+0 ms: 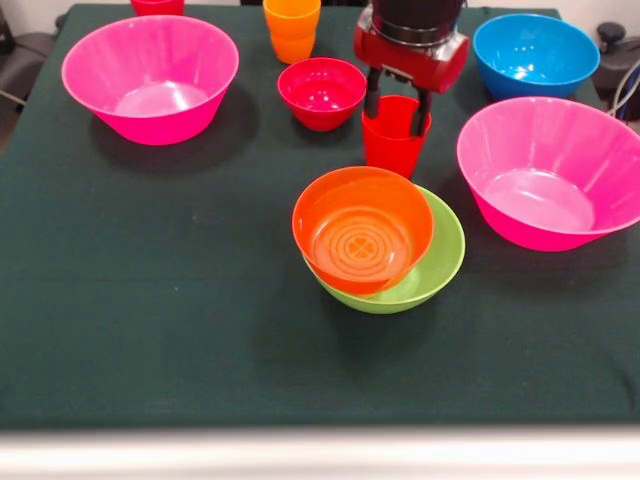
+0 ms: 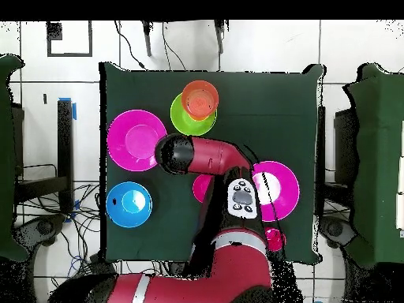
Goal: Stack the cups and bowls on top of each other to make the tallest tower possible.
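Front view — six bowls (image 1: 150, 75), perhaps three cups (image 1: 394, 135).

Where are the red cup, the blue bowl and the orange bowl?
red cup (image 1: 392, 145), front view, outer wall.
blue bowl (image 1: 535, 52), front view, inner floor.
orange bowl (image 1: 362, 235), front view, ringed bottom inside.

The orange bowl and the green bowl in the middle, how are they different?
The orange bowl is smaller; the green bowl is wider. The orange bowl sits tilted on top, while the green bowl rests underneath on the table. The orange bowl shows rings on its bottom; the green bowl's bottom is hidden. Both are shiny and round.
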Action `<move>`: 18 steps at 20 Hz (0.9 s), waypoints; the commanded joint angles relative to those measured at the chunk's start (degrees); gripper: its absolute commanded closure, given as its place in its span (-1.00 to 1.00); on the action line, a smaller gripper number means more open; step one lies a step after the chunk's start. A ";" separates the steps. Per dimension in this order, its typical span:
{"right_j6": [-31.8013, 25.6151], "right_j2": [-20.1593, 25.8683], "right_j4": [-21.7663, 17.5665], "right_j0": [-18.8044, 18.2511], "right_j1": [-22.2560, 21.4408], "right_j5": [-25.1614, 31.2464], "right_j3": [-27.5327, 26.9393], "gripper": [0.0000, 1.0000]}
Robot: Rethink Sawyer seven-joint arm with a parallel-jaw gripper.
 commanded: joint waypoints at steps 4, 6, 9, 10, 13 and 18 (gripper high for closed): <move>10.46 1.08 2.46 2.56 5.48 -5.21 1.94 -1.00; 10.08 1.36 2.88 2.53 5.64 -6.41 2.86 -1.00; 9.66 1.31 3.26 2.86 6.08 -8.10 3.73 -1.00; 9.83 1.27 3.52 3.01 6.12 -8.41 3.97 -1.00; 10.57 1.34 4.44 3.62 5.92 -9.34 5.05 -1.00; 10.95 1.12 5.83 4.63 3.62 -8.50 7.48 -1.00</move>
